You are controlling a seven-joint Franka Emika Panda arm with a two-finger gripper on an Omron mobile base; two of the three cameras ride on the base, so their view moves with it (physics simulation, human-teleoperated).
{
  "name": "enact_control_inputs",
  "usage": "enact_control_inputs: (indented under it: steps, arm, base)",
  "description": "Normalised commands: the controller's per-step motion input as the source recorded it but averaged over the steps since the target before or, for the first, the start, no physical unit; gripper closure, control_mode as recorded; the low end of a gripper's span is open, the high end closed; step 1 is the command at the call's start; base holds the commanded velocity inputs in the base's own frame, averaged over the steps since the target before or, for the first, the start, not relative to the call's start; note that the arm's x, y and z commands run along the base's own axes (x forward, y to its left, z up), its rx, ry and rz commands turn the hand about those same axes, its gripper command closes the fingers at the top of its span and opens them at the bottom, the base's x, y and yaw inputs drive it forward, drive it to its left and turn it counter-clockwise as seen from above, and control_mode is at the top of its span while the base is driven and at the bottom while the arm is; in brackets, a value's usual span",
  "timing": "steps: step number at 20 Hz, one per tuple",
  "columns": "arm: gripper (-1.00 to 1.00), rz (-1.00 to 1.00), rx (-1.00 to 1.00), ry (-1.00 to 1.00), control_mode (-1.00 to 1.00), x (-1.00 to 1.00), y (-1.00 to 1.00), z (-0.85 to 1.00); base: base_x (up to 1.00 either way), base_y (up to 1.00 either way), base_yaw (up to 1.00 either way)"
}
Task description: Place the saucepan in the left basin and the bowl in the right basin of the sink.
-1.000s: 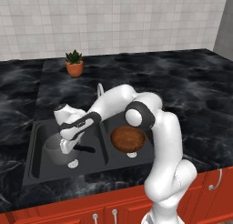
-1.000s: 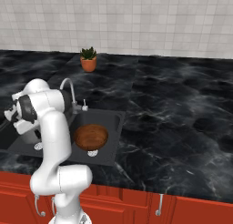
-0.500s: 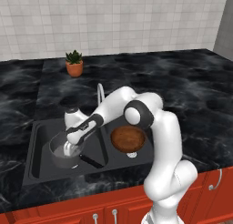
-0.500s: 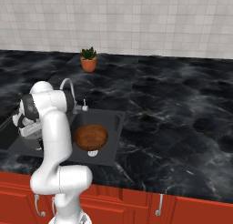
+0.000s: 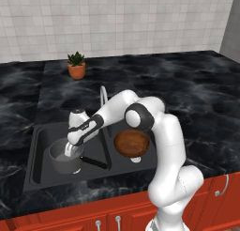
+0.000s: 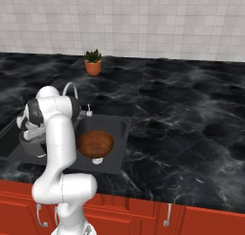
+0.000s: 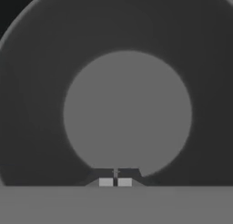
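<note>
The grey saucepan (image 5: 60,162) stands in the wide left basin (image 5: 41,140) of the black sink (image 5: 65,182), its black handle (image 5: 93,161) pointing right toward the divider. My gripper (image 5: 69,153) reaches down into the pan near its right rim. In the hand view the gripper (image 7: 115,182) is shut, its tips together over the saucepan (image 7: 127,114) floor with nothing seen between them. The reddish-brown wooden bowl (image 5: 132,143) sits upright in the narrow right basin (image 5: 120,128). From the right, the bowl (image 6: 95,143) shows beside my arm and the saucepan (image 6: 30,146) behind it.
A curved silver faucet (image 5: 103,96) rises behind the divider, close above my forearm. A small potted plant (image 5: 76,65) stands on the black marble counter (image 5: 187,94) at the back. Red cabinet fronts (image 5: 220,197) run below the counter edge.
The gripper went from open to shut and shifted right with the saucepan, then rose slightly. The bowl stayed where it was.
</note>
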Motion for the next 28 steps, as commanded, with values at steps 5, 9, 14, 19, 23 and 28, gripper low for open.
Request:
enact_control_inputs:
  steps: [5, 9, 14, 19, 23, 28]
  arm:
    - [1.00, 0.00, 0.01, 0.00, -1.00, 0.02, 0.07, -0.05]
    - [1.00, 0.00, -0.01, 0.00, -1.00, -0.02, 0.14, 0.00]
    - [-1.00, -0.02, -0.03, 0.09, -1.00, 0.00, 0.21, 0.07]
    - [-1.00, -0.03, -0.07, 0.07, -1.00, -0.01, 0.18, 0.11]
    - [-1.00, -0.02, -0.03, 0.00, -1.00, -0.05, 0.07, 0.18]
    - [-1.00, -0.05, -0.03, 0.01, -1.00, -0.10, 0.03, 0.24]
  base:
    - [0.00, 0.00, 0.00]
    - [0.00, 0.00, 0.00]
    - [0.00, 0.00, 0.00]
    - [0.00, 0.00, 0.00]
    - [0.00, 0.00, 0.00]
    - [0.00, 0.00, 0.00]
